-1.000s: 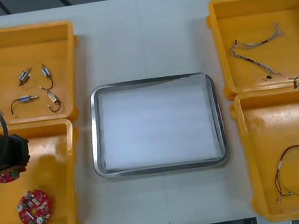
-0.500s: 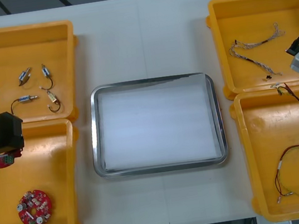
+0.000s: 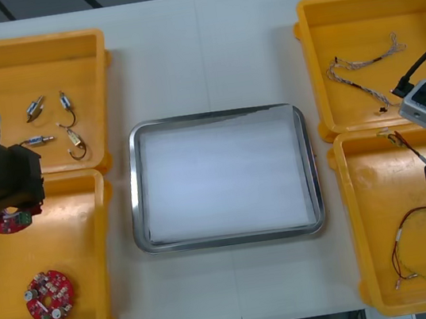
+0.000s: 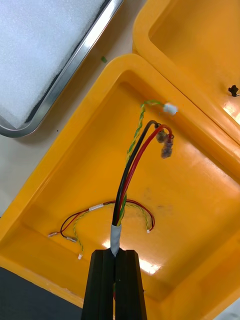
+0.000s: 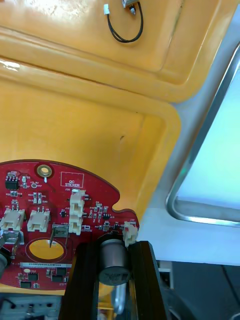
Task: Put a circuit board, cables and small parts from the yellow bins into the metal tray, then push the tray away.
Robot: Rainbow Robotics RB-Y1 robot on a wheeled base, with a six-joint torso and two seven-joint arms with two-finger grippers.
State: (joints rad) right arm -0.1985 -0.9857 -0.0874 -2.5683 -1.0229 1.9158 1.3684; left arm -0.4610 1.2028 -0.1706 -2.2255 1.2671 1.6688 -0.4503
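Note:
My left gripper is shut on a round red circuit board, its fingers clamped on a grey cylinder at the board's edge. In the front view that board peeks out under the left arm, over the near left yellow bin. My right gripper is shut on the taped end of a red and yellow cable, held above the near right bin. The cable's free end shows beside the right arm. The metal tray, white inside, lies between the bins.
A second circuit board lies in the near left bin. Small metal parts sit in the far left bin, a twisted blue and white cable in the far right bin. Another red and yellow cable rests below my right gripper.
The left arm has carried its circuit board toward the bin's far edge. The right arm has swung in from the view's right edge, bringing the held cable leftward over its bin.

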